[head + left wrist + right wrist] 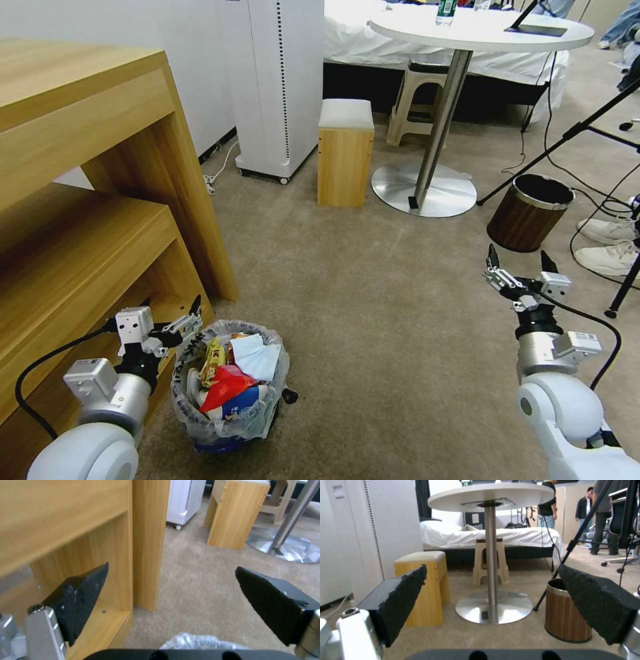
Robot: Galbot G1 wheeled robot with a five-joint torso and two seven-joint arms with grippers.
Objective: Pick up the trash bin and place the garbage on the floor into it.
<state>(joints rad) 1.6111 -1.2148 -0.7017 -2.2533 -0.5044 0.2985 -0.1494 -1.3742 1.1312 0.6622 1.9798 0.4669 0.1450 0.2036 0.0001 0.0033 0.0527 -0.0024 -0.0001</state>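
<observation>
L gripper (190,319) hung w/ jaws spread, holding nothing, just above the near-left rim of the trash bin (230,390), which stood on the floor (373,300) beside the wooden shelf unit (100,200), garbage (233,373) heaped inside. R gripper (520,270) was also spread and empty, well apart to the right, nr the brown wood-look bin (527,213). Risk, IMO: closing on the bag liner rather than the rim could tip the bin and spill the heap.
</observation>
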